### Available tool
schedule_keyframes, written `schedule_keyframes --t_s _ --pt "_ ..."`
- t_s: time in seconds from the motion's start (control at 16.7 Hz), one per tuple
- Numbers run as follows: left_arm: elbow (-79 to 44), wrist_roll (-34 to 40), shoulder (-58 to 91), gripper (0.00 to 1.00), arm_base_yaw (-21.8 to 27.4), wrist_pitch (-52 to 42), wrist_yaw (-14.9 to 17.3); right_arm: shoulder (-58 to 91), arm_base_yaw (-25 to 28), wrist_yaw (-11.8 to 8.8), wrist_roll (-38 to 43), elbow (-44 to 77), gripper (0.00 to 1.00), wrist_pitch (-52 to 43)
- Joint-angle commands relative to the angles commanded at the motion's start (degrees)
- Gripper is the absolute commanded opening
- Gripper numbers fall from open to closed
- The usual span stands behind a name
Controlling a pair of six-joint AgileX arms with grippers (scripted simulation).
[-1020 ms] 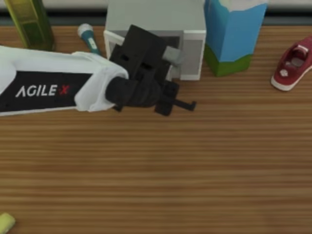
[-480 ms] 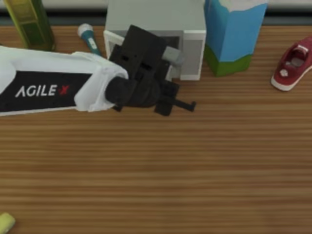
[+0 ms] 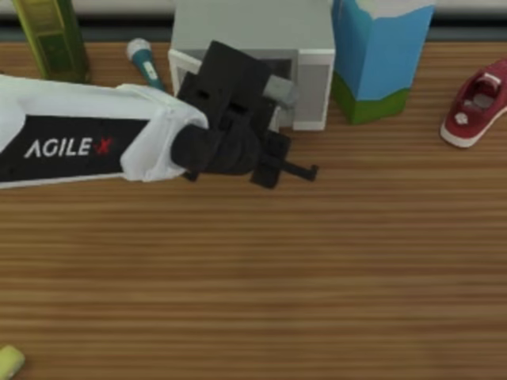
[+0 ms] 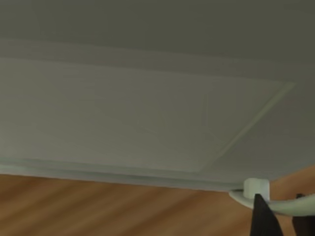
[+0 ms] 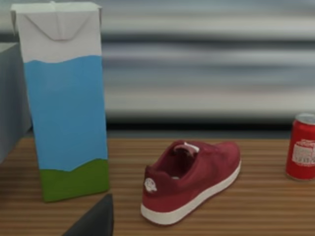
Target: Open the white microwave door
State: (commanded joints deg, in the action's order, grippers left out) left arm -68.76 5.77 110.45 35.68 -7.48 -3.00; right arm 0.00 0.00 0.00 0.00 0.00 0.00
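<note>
The white microwave [image 3: 253,28] stands at the back middle of the table. Its door [image 3: 181,67] faces the front and fills the left wrist view as a flat pale panel [image 4: 123,113]. My left gripper [image 3: 265,95] is pressed up against the door at the grey handle [image 3: 283,89]. In the left wrist view two dark fingertips [image 4: 263,221] sit close together on either side of the pale handle strip [image 4: 256,189], shut on it. One dark finger [image 5: 96,221] of my right gripper shows in the right wrist view. That arm is out of the top view.
A tall blue, white and green carton [image 3: 380,55] stands just right of the microwave. A red shoe [image 3: 475,103] lies at the far right, with a red can [image 5: 301,147] beyond it. A green bottle [image 3: 49,36] and a teal-and-white object [image 3: 144,62] are at the back left. A small yellow object [image 3: 9,360] lies at the front left.
</note>
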Motion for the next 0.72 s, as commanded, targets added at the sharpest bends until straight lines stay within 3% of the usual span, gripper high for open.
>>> schedule_keyframes --t_s 0.72 --pt "1.0 -1.4 -0.9 0.0 -0.4 0.4 1.5 0.0 0.0 0.0 0.0 0.0 1.0 0.0"
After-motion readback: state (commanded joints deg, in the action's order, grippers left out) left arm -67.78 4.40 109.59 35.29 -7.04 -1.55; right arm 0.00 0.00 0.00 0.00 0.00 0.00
